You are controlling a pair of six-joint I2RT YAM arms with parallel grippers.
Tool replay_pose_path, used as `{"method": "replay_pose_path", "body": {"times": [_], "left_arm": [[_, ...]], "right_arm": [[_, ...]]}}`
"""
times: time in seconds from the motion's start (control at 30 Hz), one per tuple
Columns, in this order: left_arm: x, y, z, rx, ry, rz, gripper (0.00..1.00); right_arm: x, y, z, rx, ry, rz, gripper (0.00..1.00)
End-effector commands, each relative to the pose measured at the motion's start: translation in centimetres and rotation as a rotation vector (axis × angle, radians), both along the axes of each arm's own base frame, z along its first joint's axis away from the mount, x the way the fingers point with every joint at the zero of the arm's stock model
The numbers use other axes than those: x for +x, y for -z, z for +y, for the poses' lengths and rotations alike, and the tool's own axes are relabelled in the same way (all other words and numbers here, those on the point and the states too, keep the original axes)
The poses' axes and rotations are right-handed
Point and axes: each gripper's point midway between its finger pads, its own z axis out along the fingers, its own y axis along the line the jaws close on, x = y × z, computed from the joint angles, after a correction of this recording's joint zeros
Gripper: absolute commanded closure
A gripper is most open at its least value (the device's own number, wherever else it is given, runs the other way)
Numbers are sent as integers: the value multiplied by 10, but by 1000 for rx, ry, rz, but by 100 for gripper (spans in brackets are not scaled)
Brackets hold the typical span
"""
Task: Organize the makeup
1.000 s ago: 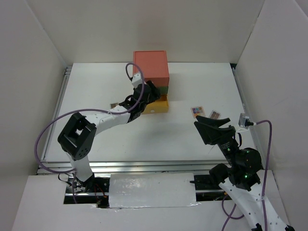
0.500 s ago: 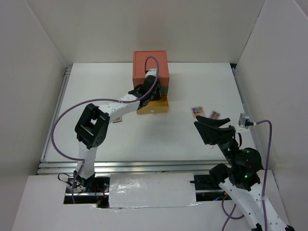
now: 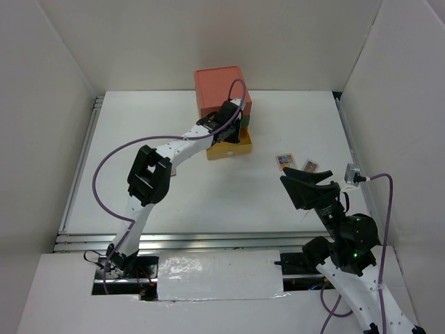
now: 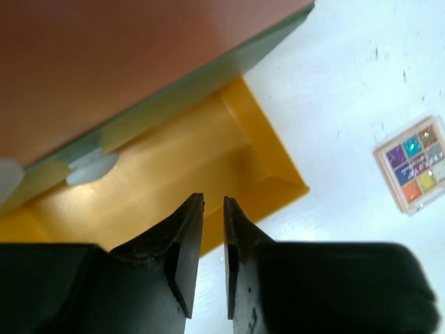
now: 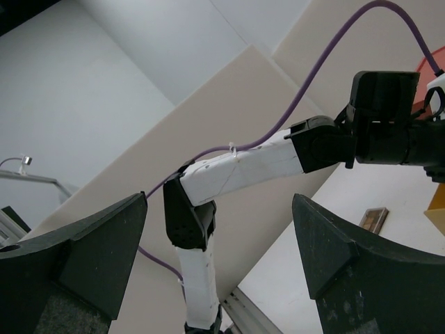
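Top external view: I see the left gripper (image 3: 233, 124) stretched out to the front of the drawer box (image 3: 221, 87), a red, green and yellow stack at the far middle of the table (image 3: 139, 125). The yellow drawer (image 3: 229, 148) stands pulled out at the bottom of the stack.

Left wrist view: the jaws are clenched to a thin slit with nothing between them, poised over the near edge of the yellow drawer.

The multicolour palette (image 3: 284, 161) lies flat on the table to the right of the drawer, apart from it. A second small palette (image 3: 310, 165) lies just beside it; its colours are shades of brown.

The right gripper (image 3: 306, 179) hangs near those two palettes, jaws spread wide and holding nothing.

Right wrist view: a brown palette (image 5: 374, 219) lies on the table beneath the left arm.
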Motion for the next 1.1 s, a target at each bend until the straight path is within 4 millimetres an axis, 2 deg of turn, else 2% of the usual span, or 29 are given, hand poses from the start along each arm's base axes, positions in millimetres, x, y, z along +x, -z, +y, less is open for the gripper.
{"method": "replay_pose_path", "body": {"times": [0.0, 0.03, 0.07, 0.1, 0.13, 0.17, 0.27, 0.37, 0.4, 0.43, 0.5, 0.63, 0.7, 0.8, 0.93, 1.03, 1.07], "left_arm": [[-14, 15, 10, 71, 48, 61, 69], [-16, 22, 17, 92, 27, 67, 70], [-18, 15, 20, 91, 20, 53, 70], [-19, 22, 25, 101, 7, 44, 69], [-19, 14, 27, 96, -1, 20, 68], [-20, 15, 30, 102, -8, 10, 68], [-19, 26, 41, 145, -39, 4, 67], [-20, 34, 43, 159, -46, 8, 68], [-26, 43, 46, 169, -39, 21, 68], [-25, 37, 40, 146, -29, -1, 67], [-30, 42, 41, 149, -13, 5, 64], [-34, 34, 38, 139, 20, 2, 55], [-38, 29, 38, 138, 46, -1, 55], [-40, 23, 45, 143, 21, -13, 53], [-38, 15, 54, 138, -46, -40, 46], [-35, -2, 52, 91, -65, -85, 42], [-33, -18, 49, 57, -69, -121, 38]], "right_arm": [[-7, -14, -1, 9, -5, -63, 8], [-8, -15, -1, 12, -6, -67, 8], [-8, -15, -1, 13, -6, -68, 8], [-8, -15, -1, 14, -8, -69, 8], [-8, -14, -1, 15, -10, -68, 8], [-8, -14, -1, 16, -12, -71, 8], [-9, -14, 1, 16, -20, -71, 8], [-9, -14, 0, 18, -20, -73, 8], [-9, -14, 0, 20, -20, -73, 8], [-9, -14, 0, 18, -18, -73, 8], [-9, -14, 0, 20, -18, -75, 8], [-9, -14, 0, 21, -19, -74, 8], [-9, -13, 1, 20, -25, -73, 8], [-9, -13, 2, 22, -30, -75, 9], [-9, -13, 2, 22, -30, -75, 9], [-7, -12, 3, 20, -32, -72, 9], [-8, -12, 4, 19, -36, -73, 9]]}}
